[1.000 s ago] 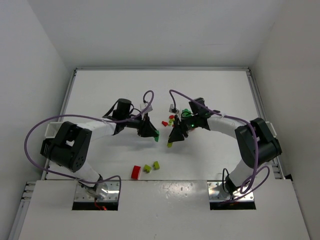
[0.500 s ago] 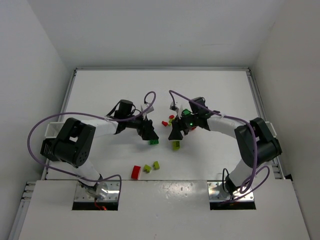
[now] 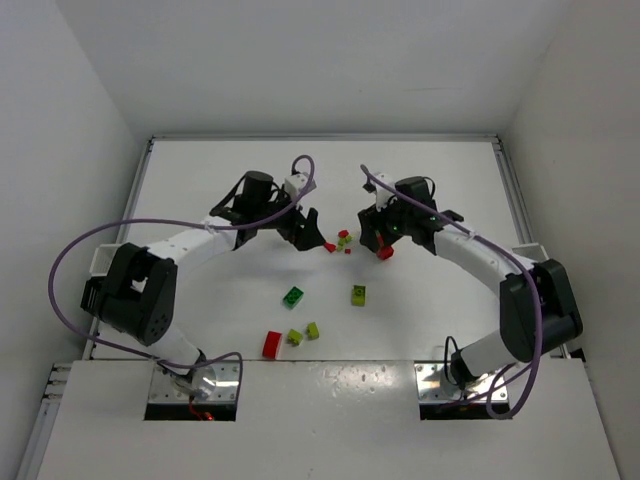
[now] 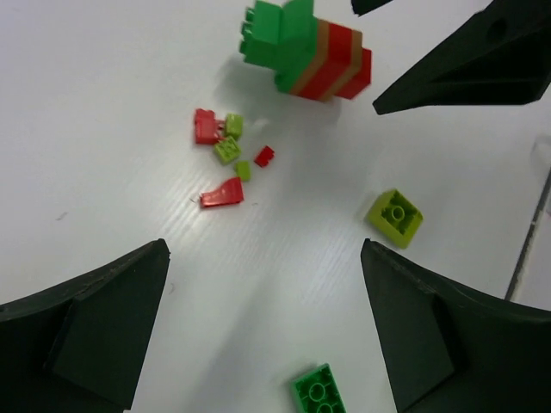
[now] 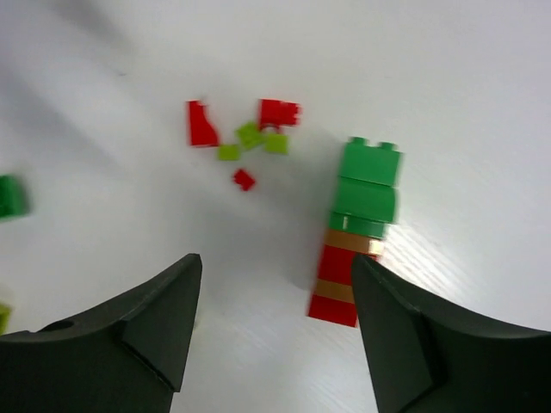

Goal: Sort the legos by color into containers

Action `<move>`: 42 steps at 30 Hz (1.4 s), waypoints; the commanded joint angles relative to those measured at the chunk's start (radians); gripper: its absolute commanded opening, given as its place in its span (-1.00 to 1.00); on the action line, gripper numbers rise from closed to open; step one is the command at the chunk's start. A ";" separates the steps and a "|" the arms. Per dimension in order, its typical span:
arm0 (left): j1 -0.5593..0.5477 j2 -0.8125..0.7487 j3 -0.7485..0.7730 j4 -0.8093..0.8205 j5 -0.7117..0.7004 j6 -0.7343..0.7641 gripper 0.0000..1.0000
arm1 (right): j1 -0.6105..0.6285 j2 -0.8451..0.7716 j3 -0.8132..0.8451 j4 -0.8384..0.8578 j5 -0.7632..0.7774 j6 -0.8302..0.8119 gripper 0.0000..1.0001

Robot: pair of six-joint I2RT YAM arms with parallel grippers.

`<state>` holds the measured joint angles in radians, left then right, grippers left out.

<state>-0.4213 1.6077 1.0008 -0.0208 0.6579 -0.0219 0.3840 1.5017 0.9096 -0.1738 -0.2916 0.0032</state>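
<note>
The stack of bricks point(image 5: 355, 225) points straight away from the right gripper point(image 5: 275, 258). Its red end is between the spread fingers and its green end is farthest, so the long axis runs along them. That gripper is released and holds nothing. The left gripper point(image 4: 263, 245), also spread and empty, is farther from the stack, beyond the small loose bricks point(image 4: 225, 159). I judge the right arm nearer.

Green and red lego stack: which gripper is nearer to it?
Right. The right gripper hangs over the stack, which lies between its fingers; the left gripper is off to the stack's left, beyond the small loose pieces.
</note>
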 commanded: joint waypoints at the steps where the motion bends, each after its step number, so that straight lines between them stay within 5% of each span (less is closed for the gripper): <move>1: -0.020 -0.065 0.032 -0.038 -0.173 -0.039 0.99 | 0.001 -0.038 0.019 -0.053 0.249 -0.006 0.42; 6: -0.040 -0.049 0.079 -0.108 -0.164 0.013 0.99 | 0.001 -0.023 0.000 -0.036 0.319 -0.054 0.58; 15: -0.040 -0.094 0.059 -0.108 -0.199 0.046 0.99 | 0.001 0.179 0.101 -0.047 0.296 -0.054 0.56; 18: -0.040 -0.114 0.027 -0.097 -0.199 0.056 0.99 | -0.008 0.239 0.121 -0.047 0.275 -0.045 0.38; 21: -0.016 -0.124 -0.013 -0.030 -0.146 0.056 0.99 | -0.017 0.249 0.109 -0.021 0.226 -0.066 -0.06; 27: 0.035 -0.129 -0.051 0.022 0.051 0.100 0.90 | -0.026 0.097 0.048 -0.030 -0.045 -0.289 -0.61; 33: 0.058 -0.138 -0.106 0.022 0.382 0.240 0.65 | -0.036 0.017 0.100 -0.375 -0.534 -0.632 -0.77; 38: 0.013 -0.156 -0.129 0.055 0.414 0.278 0.61 | -0.008 0.207 0.250 -0.669 -0.710 -0.706 -0.80; 42: 0.004 -0.157 -0.129 0.055 0.414 0.278 0.61 | -0.008 0.233 0.259 -0.670 -0.719 -0.717 -0.83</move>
<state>-0.4057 1.4937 0.8715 -0.0177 1.0016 0.2100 0.3717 1.7390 1.1393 -0.7593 -0.8864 -0.6418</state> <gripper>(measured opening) 0.806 0.371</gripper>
